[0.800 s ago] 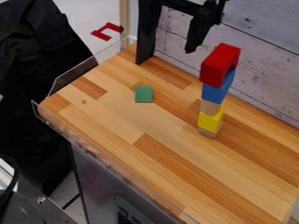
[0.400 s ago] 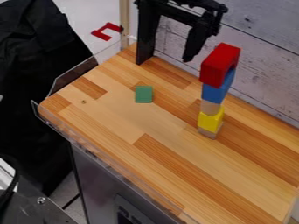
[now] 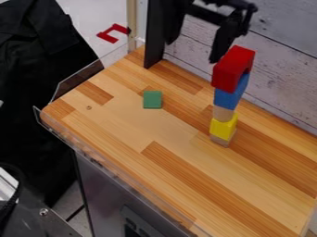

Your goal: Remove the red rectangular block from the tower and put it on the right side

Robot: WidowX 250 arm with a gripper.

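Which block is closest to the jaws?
The red block, topmost in the tower. One side of the open jaws hangs by its top in view; the blue block sits beneath it, and the green block lies off the tower.

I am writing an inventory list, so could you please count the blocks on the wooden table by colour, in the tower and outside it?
Red block: 1
Blue block: 1
Yellow block: 1
Green block: 1
Plain wooden blocks: 2
Total: 6
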